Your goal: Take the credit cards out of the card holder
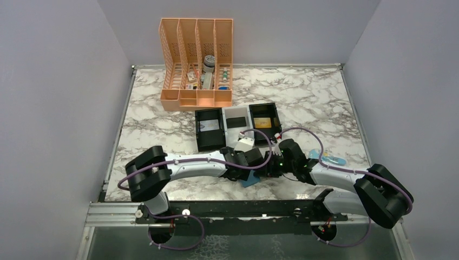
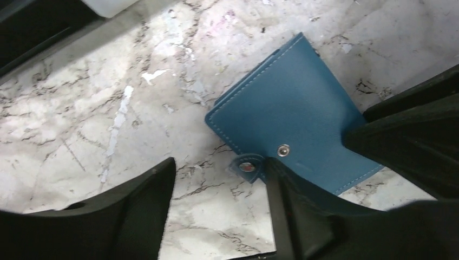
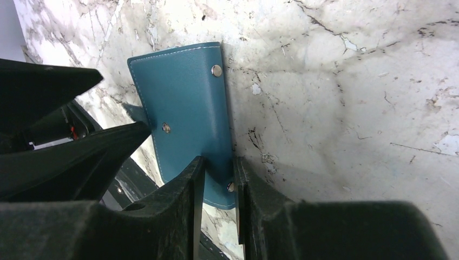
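Observation:
The light-blue card holder (image 2: 292,111) lies folded shut on the marble near the front edge, small between the two arms in the top view (image 1: 250,179). Its snap tab (image 2: 247,166) hangs undone. My left gripper (image 2: 219,181) is open over bare marble, with one finger (image 2: 295,216) against the tab. My right gripper (image 3: 216,176) is shut on the holder's edge (image 3: 184,108), beside a snap. No credit cards show at the holder. A flat black card (image 1: 235,122) lies in the tray's white middle compartment.
The black-and-white three-compartment tray (image 1: 201,142) stands just behind the grippers, with flat items in its side compartments. An orange file organiser (image 1: 197,97) with small items stands at the back. A pale blue-and-white packet (image 1: 333,160) lies by the right arm.

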